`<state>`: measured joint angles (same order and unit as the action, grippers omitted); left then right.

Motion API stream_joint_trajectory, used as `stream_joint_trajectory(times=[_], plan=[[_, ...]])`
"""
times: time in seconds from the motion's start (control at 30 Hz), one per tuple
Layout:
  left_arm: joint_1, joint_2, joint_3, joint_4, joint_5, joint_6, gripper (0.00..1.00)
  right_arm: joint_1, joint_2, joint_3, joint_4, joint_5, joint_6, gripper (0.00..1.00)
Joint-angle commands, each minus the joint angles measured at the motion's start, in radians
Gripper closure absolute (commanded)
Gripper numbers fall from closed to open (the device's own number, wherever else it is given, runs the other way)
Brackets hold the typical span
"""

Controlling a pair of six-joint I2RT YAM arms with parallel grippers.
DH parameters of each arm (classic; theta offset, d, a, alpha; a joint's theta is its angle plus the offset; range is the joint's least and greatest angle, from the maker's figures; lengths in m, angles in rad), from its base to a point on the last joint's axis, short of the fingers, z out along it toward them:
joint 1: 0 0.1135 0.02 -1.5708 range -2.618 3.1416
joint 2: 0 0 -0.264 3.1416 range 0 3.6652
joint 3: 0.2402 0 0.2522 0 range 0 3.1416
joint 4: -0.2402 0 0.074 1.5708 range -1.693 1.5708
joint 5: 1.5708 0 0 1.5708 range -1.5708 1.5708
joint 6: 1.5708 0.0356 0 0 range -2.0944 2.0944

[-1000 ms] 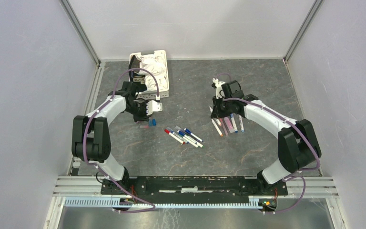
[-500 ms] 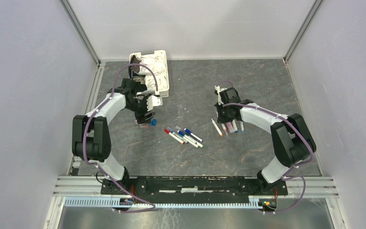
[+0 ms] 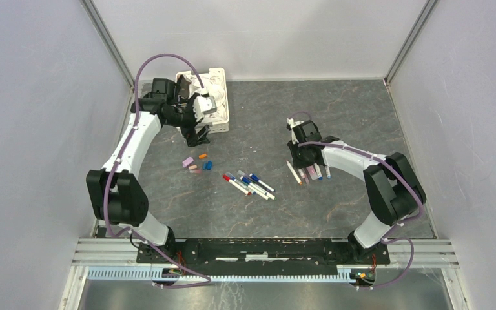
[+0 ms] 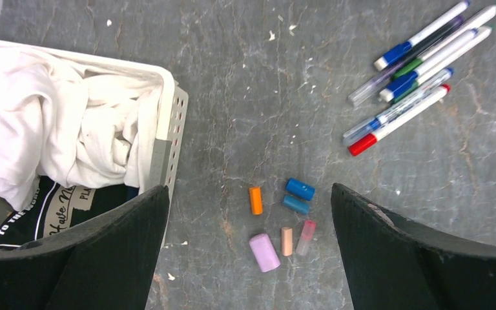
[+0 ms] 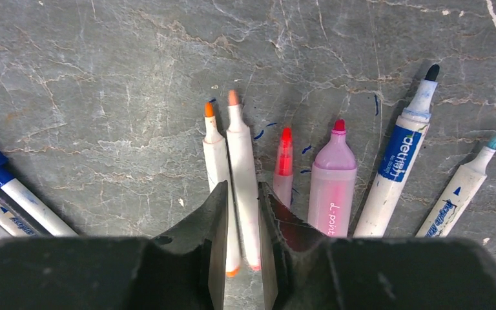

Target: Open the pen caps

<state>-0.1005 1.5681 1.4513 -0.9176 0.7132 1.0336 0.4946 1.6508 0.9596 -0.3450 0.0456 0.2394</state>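
Observation:
Several loose pen caps lie in a cluster on the grey table: orange (image 4: 255, 200), two blue (image 4: 300, 188), purple (image 4: 264, 252), peach (image 4: 287, 241) and pink (image 4: 306, 237); the same cluster (image 3: 197, 163) shows in the top view. My left gripper (image 4: 248, 188) (image 3: 198, 131) hangs above them, wide open and empty. Several capped pens (image 4: 413, 77) (image 3: 250, 184) lie mid-table. Uncapped pens (image 3: 310, 171) lie in a row on the right. My right gripper (image 5: 242, 187) (image 3: 299, 150) sits low over that row, jaws slightly parted astride a salmon-tipped pen (image 5: 242, 155) lying beside an orange-tipped one (image 5: 214, 155).
A white slotted basket (image 3: 223, 97) (image 4: 168, 110) with crumpled white cloth stands at the back left, close beside my left gripper. A thick pink marker (image 5: 332, 187), a blue-labelled pen (image 5: 400, 161) and a teal-tipped pen (image 5: 462, 187) lie right of my right gripper. Walls enclose the table.
My left gripper opened wide and drew back from the caps toward the basket, leaving them on the table. My right gripper sank onto the pen row and its jaws parted slightly.

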Motion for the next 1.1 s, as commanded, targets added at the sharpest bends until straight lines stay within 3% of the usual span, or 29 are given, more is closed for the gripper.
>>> stream_joint_trajectory(times=[0.0,0.3,0.53,0.63,0.8,1.07], plan=[[-0.001,-0.070,0.027,-0.050,0.065,-0.064,0.00,0.009,-0.005,-0.002,0.022,0.043,0.008,0.73],[-0.001,-0.123,0.077,-0.049,0.052,-0.118,0.00,0.057,-0.083,0.019,0.012,0.090,0.015,0.72],[0.000,-0.191,0.020,0.118,-0.016,-0.258,0.00,0.220,-0.099,0.041,0.041,0.066,-0.021,0.56],[0.000,-0.206,-0.012,0.163,-0.020,-0.292,0.00,0.304,-0.057,0.050,0.056,0.042,-0.037,0.55],[-0.001,-0.185,0.005,0.098,-0.002,-0.260,0.00,0.371,0.028,0.089,0.045,0.050,-0.050,0.59],[-0.001,-0.193,-0.003,0.063,-0.001,-0.224,0.00,0.375,0.076,0.107,0.035,0.085,-0.064,0.63]])
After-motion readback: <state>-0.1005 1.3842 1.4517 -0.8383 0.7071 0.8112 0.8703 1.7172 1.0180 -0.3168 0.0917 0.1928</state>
